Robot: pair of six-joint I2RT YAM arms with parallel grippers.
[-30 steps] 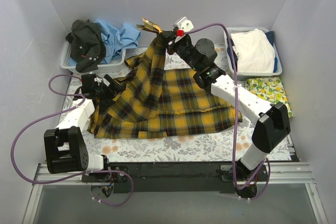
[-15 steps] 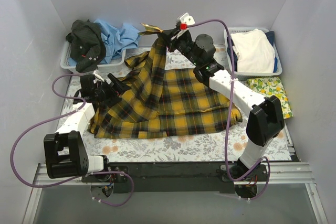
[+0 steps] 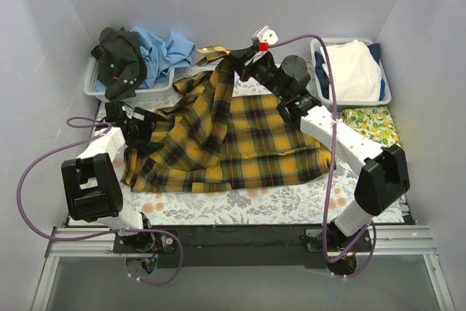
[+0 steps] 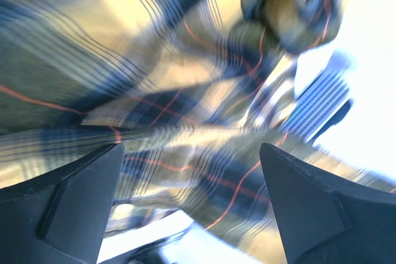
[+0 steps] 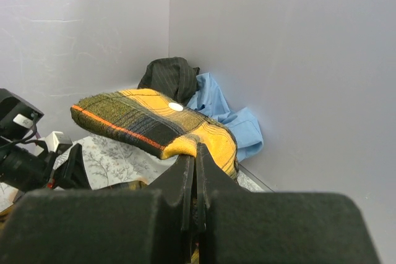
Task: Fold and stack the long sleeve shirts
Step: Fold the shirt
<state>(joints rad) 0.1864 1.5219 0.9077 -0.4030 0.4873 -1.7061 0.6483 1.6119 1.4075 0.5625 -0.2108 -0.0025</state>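
Note:
A yellow-and-black plaid long sleeve shirt (image 3: 247, 143) lies spread on the table. Its sleeve rises like a tent to the back. There my right gripper (image 3: 233, 56) is shut on the cuff (image 5: 148, 122), pinched at the fingertips of the right gripper (image 5: 195, 151). My left gripper (image 3: 142, 129) is open at the shirt's left edge. In the left wrist view, blurred plaid cloth (image 4: 185, 91) fills the space ahead of the left gripper (image 4: 189, 177), with its fingers (image 4: 68, 202) wide apart. A dark shirt (image 3: 120, 60) and a light blue shirt (image 3: 166, 49) are heaped in a basket.
The grey basket (image 3: 91, 87) stands at the back left. A second basket (image 3: 386, 96) with white cloth is at the back right, with a lemon-print cloth (image 3: 373, 125) in front of it. The flowered table cover (image 3: 240, 205) shows near the front. Walls close three sides.
My right gripper has carried the lifted cuff a little to the front. My left gripper has stayed at the shirt's left edge.

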